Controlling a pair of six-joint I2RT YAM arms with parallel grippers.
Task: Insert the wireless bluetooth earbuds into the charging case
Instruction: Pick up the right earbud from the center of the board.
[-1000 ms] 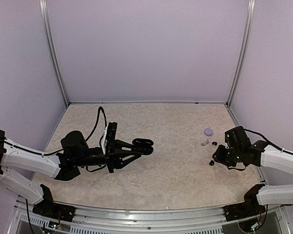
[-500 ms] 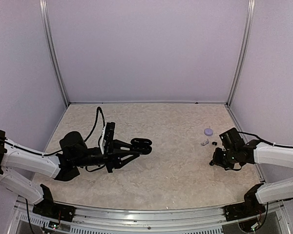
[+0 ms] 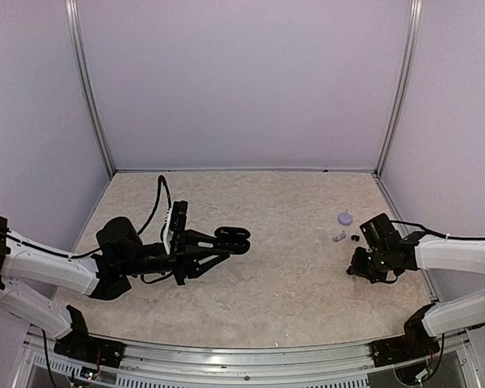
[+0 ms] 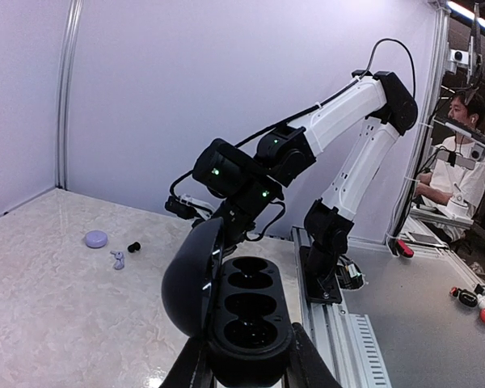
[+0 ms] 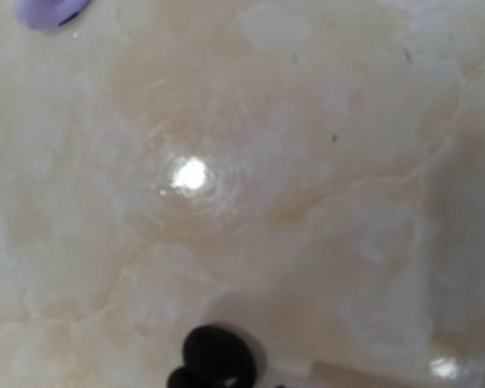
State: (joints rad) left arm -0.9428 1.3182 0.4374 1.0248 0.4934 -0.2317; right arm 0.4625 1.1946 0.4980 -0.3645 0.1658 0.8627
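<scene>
black charging case (image 4: 246, 311), lid swung open, sits clamped in the left gripper (image 4: 249, 362), held above the stone-patterned table (image 3: 291, 291). the right gripper (image 3: 356, 268) hangs low over a black earbud (image 5: 218, 354); i cannot tell whether it grips the bud. beyond lie a second black earbud (image 3: 355, 238), a lavender earbud (image 3: 338, 237) and a lavender disc (image 3: 345, 218).

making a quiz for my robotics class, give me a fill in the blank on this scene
1. The left gripper holds the black charging case with its lid ___.
2. The case's sockets are all ___.
3. In the right wrist view, a ___ earbud lies on the table.
Missing: open; empty; black.
</scene>
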